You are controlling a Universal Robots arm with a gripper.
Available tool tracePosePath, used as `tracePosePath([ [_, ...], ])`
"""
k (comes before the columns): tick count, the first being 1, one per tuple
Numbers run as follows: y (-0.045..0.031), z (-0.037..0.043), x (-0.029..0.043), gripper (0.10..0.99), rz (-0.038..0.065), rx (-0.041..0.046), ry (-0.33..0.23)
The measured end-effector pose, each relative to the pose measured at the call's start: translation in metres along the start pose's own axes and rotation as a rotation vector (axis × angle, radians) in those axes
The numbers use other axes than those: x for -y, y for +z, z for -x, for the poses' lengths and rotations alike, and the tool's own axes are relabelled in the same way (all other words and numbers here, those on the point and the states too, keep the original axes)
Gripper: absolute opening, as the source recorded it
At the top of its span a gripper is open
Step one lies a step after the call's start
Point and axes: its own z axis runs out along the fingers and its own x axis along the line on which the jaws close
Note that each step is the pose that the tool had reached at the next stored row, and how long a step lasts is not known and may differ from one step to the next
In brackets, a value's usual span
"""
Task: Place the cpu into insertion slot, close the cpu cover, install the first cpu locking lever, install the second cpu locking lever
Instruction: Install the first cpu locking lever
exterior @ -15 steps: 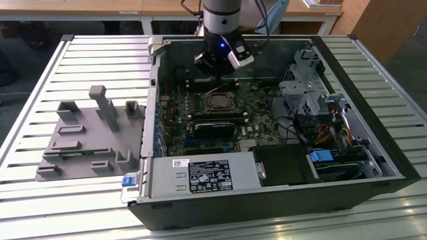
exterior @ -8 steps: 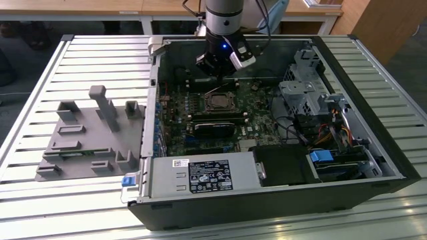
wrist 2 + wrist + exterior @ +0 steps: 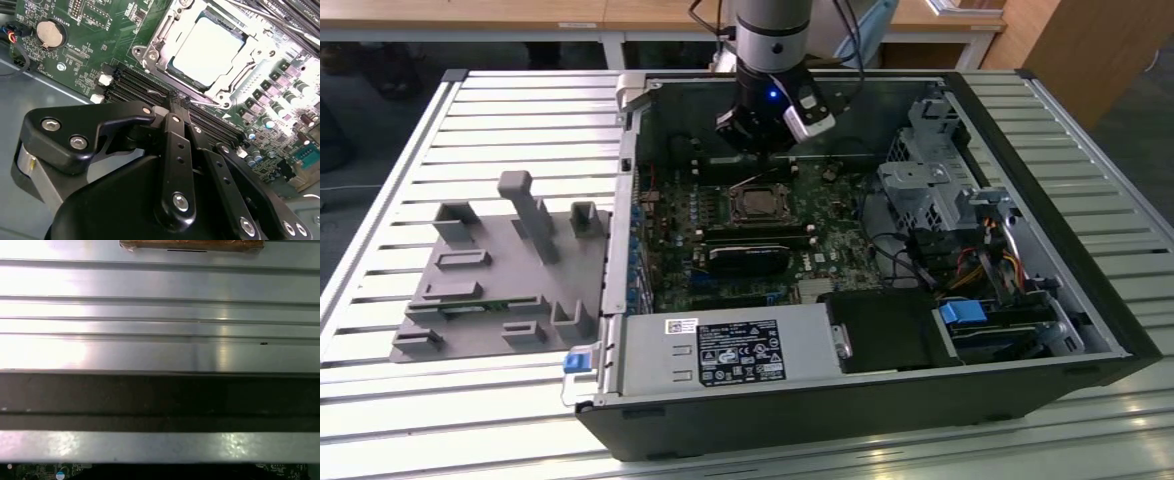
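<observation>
While the cpu (image 3: 207,50) sits seated in the insertion slot (image 3: 150,56), the hand (image 3: 175,102), apparently clenched empty, hovers just beside it.

**Three cameras on one open case**

The exterior view looks down from high in front on the open black computer case (image 3: 854,260) on the ribbed metal table (image 3: 480,130). The second wrist view looks closely past black linkages onto the green motherboard (image 3: 100,35), shared with the exterior view. The first wrist view faces table ribs (image 3: 160,310).

One cpu (image 3: 207,50), one cpu cover (image 3: 160,42), perhaps four memory slots (image 3: 150,87).
</observation>
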Motion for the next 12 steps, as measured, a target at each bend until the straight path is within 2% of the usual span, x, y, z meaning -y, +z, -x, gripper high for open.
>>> tracePosePath([
  [12,0.0098,0.0069,-0.001,0.106,0.0,-0.0001,0.0],
])
